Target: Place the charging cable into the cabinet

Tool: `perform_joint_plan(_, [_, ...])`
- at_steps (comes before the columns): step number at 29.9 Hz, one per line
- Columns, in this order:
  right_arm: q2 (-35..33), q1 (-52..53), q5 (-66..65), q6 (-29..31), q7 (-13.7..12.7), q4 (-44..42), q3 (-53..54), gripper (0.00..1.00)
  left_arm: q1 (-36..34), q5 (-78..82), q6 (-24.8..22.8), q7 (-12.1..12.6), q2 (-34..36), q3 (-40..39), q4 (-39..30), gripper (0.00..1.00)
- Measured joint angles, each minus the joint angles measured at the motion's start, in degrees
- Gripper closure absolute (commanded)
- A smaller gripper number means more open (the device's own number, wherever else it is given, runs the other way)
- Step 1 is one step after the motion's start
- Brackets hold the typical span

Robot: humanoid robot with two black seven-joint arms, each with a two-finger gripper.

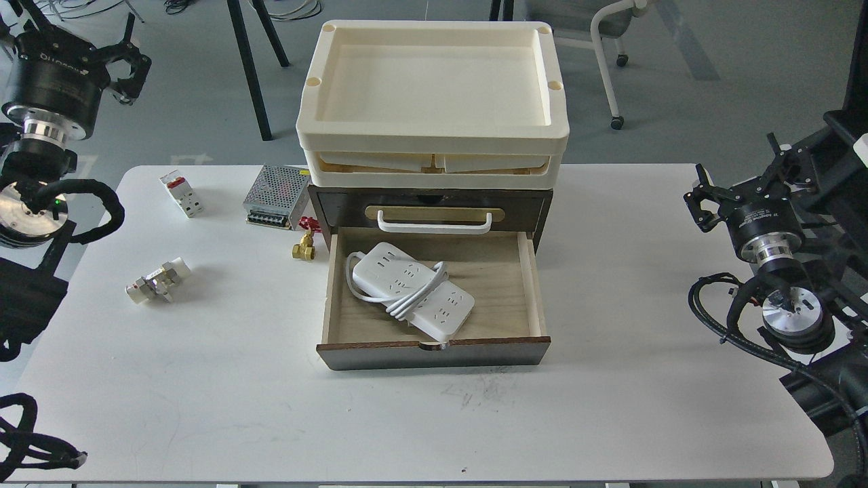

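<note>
The charging cable, a white power strip with its cord coiled round the middle, lies diagonally inside the open light-wood drawer of the dark brown cabinet. The drawer is pulled out toward me. My left gripper is far off at the upper left, beyond the table's corner, fingers spread and empty. My right gripper is at the table's right edge, fingers spread and empty. Neither touches the cabinet or the cable.
Stacked cream trays sit on the cabinet. Left of it are a silver perforated box, a white-and-red breaker block, a brass valve and a small metal fitting. A chair stands behind.
</note>
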Motion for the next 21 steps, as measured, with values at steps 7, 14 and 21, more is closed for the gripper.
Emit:
perform_joint_plan(7, [0.08, 0.01, 0.0, -1.62, 0.07, 0.01, 0.18, 0.0, 6.0, -0.31, -1.89, -0.3, -2.83, -0.08, 0.19, 0.0])
perform_joint_plan(14, [0.02, -0.02, 0.01, -1.59, 0.56, 0.07, 0.37, 0.0, 9.51, -0.82, -2.52, -0.44, -2.71, -0.48, 0.42, 0.0])
perform_joint_plan(21, [0.0, 0.68, 0.0, -2.82, 0.66, -0.25, 0.4, 0.0, 10.27, -0.66, -2.33, -0.58, -2.82, 0.5, 0.41, 0.0])
